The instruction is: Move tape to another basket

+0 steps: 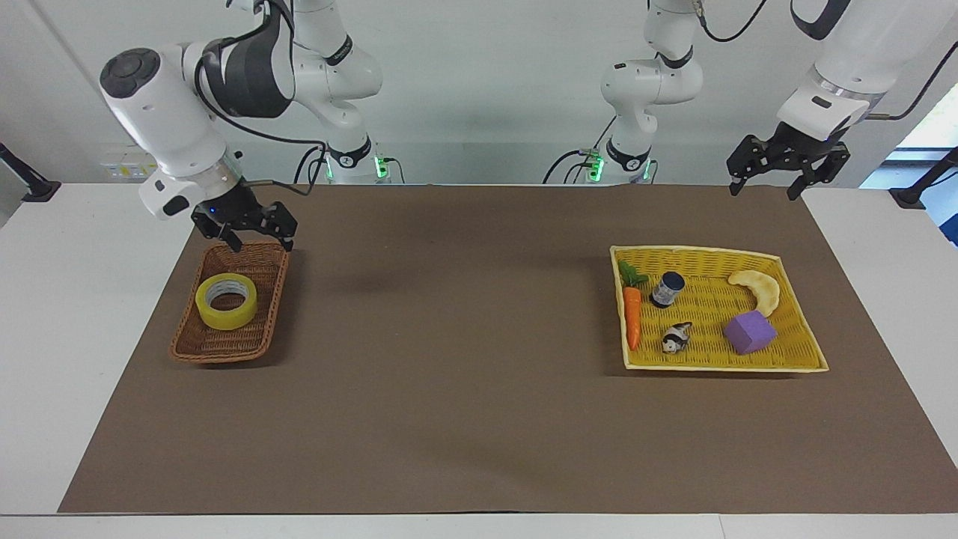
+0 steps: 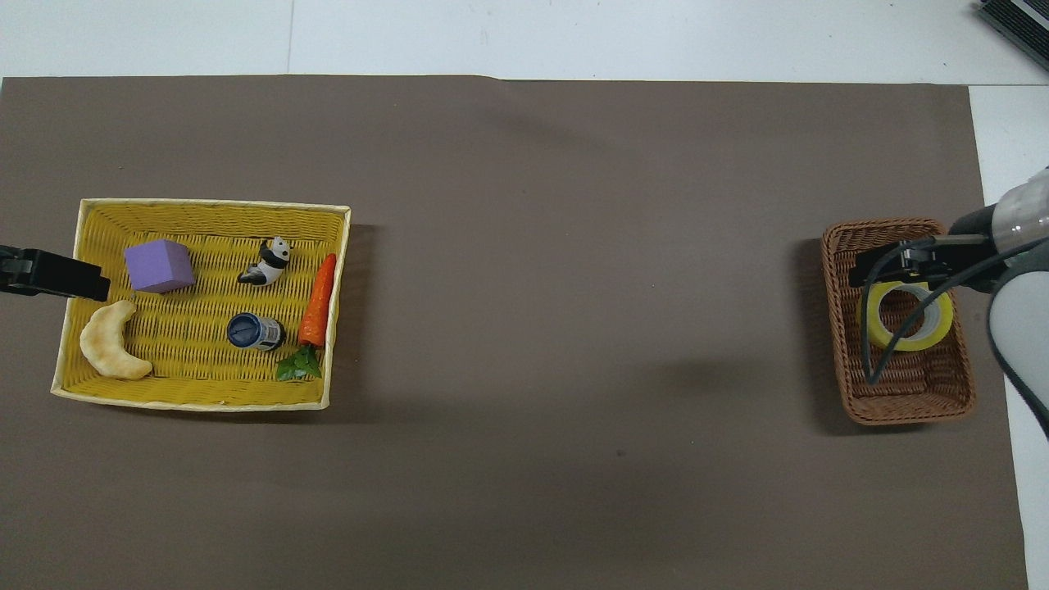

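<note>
As I read both views from my station, these are my findings.

Tape: the tape (image 1: pixel 226 301) lies flat in the basket (image 1: pixel 263 328), ring opening up, at the right arm's end of the surface (image 1: pixel 464 419); nothing holds it.

Right gripper: the right gripper (image 1: pixel 258 240) hangs in the air over the basket's rim nearer the robots, fingers spread and empty, clear of the roll.

Left gripper: the left gripper (image 1: pixel 767 186) waits, raised over the surface's edge near the yellow tray (image 1: pixel 801 322), fingers apart, holding nothing.

Tray contents: purple cube (image 1: pixel 749 332), carrot (image 1: pixel 632 317), panda figure (image 1: pixel 676 337), small jar (image 1: pixel 667 289) and crescent piece (image 1: pixel 759 289); no tape.

Task status: in my judgement the roll sits in its goal basket and only the retreat is left.

Risk 1: the right arm's cable (image 2: pixel 889 344) loops over the roll in the overhead view; if it drags low, it could snag the tape or rim.

Risk 2: a low sweep could clip the wicker rim and shift the light basket.
</note>
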`<move>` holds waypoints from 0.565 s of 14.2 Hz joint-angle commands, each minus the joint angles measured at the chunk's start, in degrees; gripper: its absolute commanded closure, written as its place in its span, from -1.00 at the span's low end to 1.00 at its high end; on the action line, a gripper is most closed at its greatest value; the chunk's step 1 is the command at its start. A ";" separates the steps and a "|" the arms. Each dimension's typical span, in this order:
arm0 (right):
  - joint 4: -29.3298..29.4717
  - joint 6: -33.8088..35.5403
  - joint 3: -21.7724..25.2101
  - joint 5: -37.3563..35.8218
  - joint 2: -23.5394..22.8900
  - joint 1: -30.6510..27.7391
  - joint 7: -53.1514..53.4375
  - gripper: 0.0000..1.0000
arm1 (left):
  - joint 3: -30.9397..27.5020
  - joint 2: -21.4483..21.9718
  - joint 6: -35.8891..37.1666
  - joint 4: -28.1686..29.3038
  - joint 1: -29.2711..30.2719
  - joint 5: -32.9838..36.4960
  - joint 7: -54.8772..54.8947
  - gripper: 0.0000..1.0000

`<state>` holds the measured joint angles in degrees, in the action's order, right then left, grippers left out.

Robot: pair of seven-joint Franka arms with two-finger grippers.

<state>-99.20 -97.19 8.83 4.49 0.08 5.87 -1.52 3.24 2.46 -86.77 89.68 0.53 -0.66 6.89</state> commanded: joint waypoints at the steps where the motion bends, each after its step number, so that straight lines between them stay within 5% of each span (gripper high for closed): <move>1: 7.77 8.57 -0.31 -1.67 0.45 -0.15 0.03 -1.00 | 0.18 0.96 0.29 0.49 0.35 0.74 0.32 -1.00; 8: 15.51 16.94 -1.71 -1.67 3.09 0.28 -0.06 -1.00 | 0.18 0.96 0.37 0.49 0.35 0.74 0.32 -1.00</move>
<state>-87.49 -83.00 7.23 4.36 2.82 6.14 -1.52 3.24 2.46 -86.77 89.68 0.53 -0.66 6.89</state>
